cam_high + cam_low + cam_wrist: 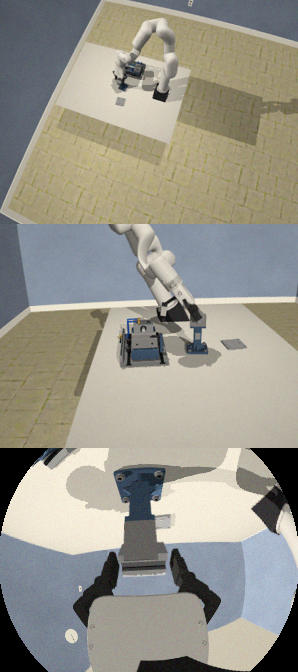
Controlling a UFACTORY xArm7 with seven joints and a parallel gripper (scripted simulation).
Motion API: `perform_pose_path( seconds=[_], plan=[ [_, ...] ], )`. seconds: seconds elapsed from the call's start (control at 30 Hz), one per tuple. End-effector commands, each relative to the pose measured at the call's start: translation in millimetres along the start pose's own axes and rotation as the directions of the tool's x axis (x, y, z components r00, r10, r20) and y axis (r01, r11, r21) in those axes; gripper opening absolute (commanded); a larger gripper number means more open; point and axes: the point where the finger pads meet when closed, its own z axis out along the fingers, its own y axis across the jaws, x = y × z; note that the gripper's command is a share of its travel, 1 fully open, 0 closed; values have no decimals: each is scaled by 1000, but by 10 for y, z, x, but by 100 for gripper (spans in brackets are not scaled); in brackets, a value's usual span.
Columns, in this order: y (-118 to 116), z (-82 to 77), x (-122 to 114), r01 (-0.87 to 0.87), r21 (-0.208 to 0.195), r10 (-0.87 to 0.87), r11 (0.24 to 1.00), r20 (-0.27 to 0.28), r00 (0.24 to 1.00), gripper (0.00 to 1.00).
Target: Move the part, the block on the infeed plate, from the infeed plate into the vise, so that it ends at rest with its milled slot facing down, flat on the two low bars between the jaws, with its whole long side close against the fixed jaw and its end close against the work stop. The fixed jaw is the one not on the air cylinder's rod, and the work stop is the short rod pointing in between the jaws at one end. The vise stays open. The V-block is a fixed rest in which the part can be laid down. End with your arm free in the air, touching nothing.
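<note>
The grey part (199, 321) lies on top of the blue V-block (197, 339), to the right of the vise (143, 343). In the wrist view the part (141, 544) sits at the head of the V-block's column (140, 498). My gripper (143, 557) is open, with one dark finger on each side of the part's near end; I cannot tell whether they touch it. In the side view the gripper (192, 311) leans down onto the V-block's top from the left. The infeed plate (233, 344) is bare. The part's slot shows as a dark groove across its near face.
The vise stands open, with blue tubing and a cylinder at its far end (137, 322). From above, the vise (135, 69), the V-block (122, 86) and the infeed plate (120, 101) sit close together left of the arm's base (160, 94).
</note>
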Motion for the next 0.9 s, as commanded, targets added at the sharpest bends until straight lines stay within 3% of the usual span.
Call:
perform_pose_path(
  seconds=[0.0, 0.87],
  plan=[
    [-10, -10, -19, 2, 2, -2, 1000, -27, 1000, 89],
    [-10, -8, -36, 2, 2, -2, 1000, -169, 986, 89]
  ],
)
